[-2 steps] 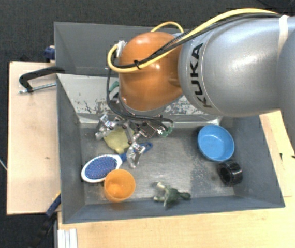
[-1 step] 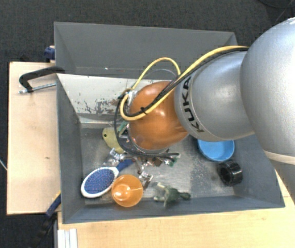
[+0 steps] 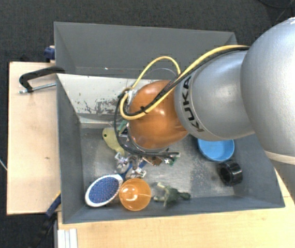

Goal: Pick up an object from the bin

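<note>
Surroundings: dark, rough carpet (image 3: 137, 4) is seen around the grey metal bin (image 3: 70, 154); the bin's floor is scuffed.
Orange ball (image 3: 135, 194): smooth and translucent, lying by the near wall.
Gripper (image 3: 133, 165): set low, just behind the orange ball; whether it is open or closed cannot be told.
Oval brush (image 3: 104, 190): white-rimmed and blue-bristled, touching the ball's left side.
Green figure (image 3: 171, 195): lumpy, just right of the ball.
</note>
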Motion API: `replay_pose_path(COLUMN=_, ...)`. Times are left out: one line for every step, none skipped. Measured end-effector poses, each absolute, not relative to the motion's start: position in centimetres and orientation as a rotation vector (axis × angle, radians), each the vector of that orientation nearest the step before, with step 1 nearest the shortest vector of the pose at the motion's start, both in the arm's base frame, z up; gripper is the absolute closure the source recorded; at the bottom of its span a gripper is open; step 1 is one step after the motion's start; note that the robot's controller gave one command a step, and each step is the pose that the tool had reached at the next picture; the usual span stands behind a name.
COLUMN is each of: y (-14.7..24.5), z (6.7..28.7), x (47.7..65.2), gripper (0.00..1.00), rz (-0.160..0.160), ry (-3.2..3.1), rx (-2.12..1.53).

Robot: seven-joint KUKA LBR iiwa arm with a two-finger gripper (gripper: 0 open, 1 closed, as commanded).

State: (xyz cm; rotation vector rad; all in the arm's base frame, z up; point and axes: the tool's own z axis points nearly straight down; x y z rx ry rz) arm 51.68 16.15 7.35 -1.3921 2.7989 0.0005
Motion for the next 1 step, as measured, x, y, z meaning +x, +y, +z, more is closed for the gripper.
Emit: replay_pose_path(y=15.02, z=22.03, x=49.79, gripper=1.0, rz=-0.002, ry=2.767, rx=-1.461)
